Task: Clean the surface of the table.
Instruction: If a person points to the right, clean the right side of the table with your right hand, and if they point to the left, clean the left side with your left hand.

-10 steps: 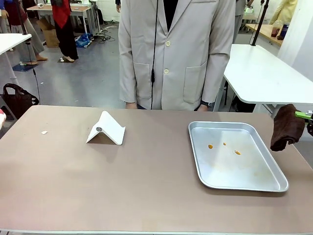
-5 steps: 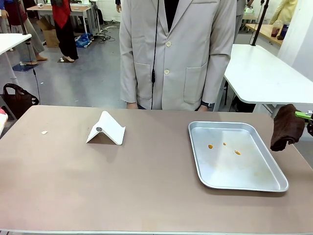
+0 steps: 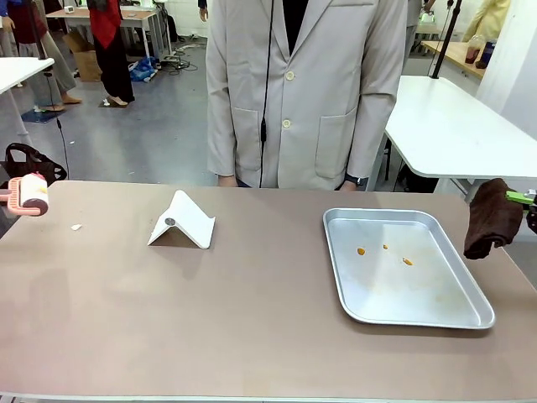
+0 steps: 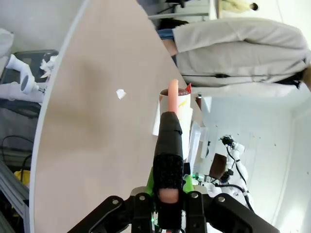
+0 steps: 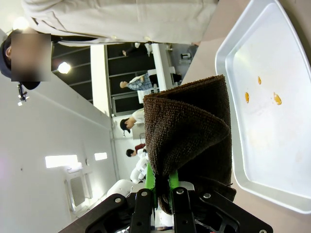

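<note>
Lint roller (image 3: 32,195) newly at table (image 3: 252,336) edge

Matt top, bright metal, rough cloth.
The table (image 3: 252,327) before me has a smooth, matt, brownish top with a pale edge. The tray (image 3: 403,295) is silvery metal with a dull sheen and a glossier rim. The cloth (image 5: 187,131) in my right pincer (image 5: 160,177) is dark brown, thick and nubbly, like terry. The roller (image 4: 170,141) in my left pincer (image 4: 168,194) has a smooth pink plastic handle and a white papery roll. The stand (image 3: 183,222) looks like smooth white plastic, and the person's coat (image 3: 306,92) is plain matt beige fabric.
</note>
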You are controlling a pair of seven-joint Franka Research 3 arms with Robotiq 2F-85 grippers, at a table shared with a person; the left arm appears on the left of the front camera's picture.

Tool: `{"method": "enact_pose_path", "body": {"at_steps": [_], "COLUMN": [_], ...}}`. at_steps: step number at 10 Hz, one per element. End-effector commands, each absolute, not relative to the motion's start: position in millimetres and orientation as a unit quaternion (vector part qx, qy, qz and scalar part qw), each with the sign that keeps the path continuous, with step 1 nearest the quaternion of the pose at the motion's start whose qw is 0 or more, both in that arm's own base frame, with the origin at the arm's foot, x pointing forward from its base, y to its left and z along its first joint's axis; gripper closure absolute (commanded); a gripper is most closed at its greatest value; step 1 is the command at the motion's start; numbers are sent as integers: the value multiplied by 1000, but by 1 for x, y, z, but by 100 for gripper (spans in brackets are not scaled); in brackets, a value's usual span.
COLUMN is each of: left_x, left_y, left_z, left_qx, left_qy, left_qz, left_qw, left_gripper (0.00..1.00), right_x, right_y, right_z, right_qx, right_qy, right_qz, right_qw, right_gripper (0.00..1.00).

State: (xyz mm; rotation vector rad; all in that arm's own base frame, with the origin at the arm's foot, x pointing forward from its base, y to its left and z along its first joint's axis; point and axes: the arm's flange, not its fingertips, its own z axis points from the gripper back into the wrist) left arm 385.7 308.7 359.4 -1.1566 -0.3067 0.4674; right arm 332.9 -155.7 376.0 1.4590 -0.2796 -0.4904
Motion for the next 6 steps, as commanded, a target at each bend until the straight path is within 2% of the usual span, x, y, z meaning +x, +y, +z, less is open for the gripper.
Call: {"method": "enact_pose_path", "body": {"at_steps": [1,6], "left_x": [399,420], "left_y": [307,285], "left_z": [358,326], "left_qx": [-523,-430], "left_qy": [-123,-96], "left_qz": [247,249], "left_qw": [807,862], "left_gripper": [78,78], "right_x": [332,332], "right_y": [-155,-155], "right_z": [380,380], "right_qx": [661,661], "right_qy": [-125,-125], "right_qz": [-218,-218], "right_qw": [707,707], "right_gripper": [100,100]}}
